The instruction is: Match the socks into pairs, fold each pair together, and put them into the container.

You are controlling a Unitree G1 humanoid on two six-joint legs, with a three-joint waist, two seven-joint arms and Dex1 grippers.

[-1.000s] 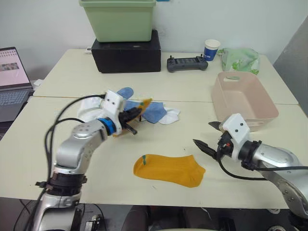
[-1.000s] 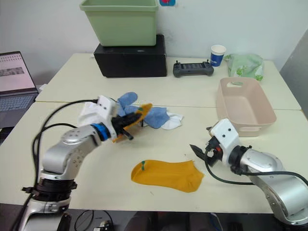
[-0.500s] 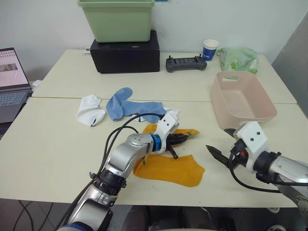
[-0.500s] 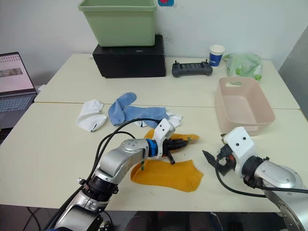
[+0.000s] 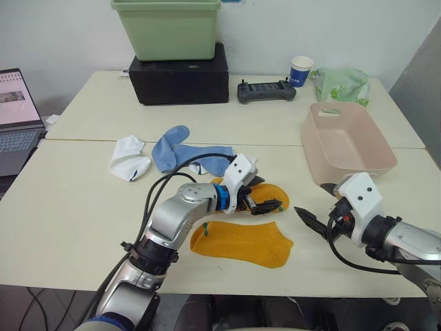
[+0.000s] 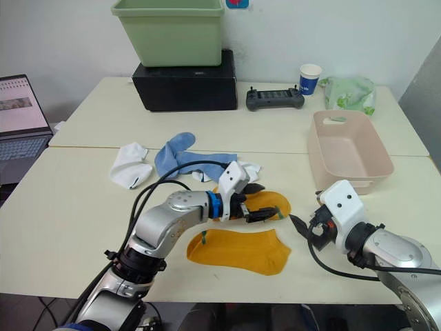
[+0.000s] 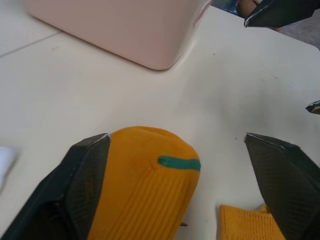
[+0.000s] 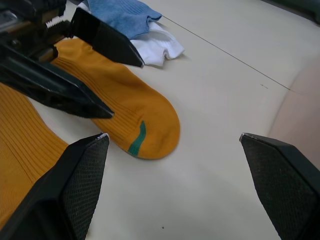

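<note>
One mustard-orange sock point(image 5: 241, 243) lies flat near the table's front edge. A second mustard-orange sock point(image 5: 274, 196) lies just behind it, with a green mark point(image 7: 179, 162) at its toe. My left gripper point(image 5: 265, 196) stands open over this second sock, one finger on each side. The right gripper point(image 5: 318, 204) is open just to the right of both socks, holding nothing. Two light blue socks point(image 5: 176, 147) and two white socks point(image 5: 129, 159) point(image 5: 245, 163) lie behind. The pale pink container point(image 5: 349, 158) stands at the right.
A green bin point(image 5: 169, 27) sits on a black box point(image 5: 180, 79) at the back. A black controller point(image 5: 265, 90), a paper cup point(image 5: 300, 70) and a pale green bag point(image 5: 342, 84) are behind the container. A laptop point(image 5: 15, 117) is at the left edge.
My left gripper carried the second mustard sock from the pile to beside the first one, then opened. The sock now lies flat on the table. The right gripper barely moved.
</note>
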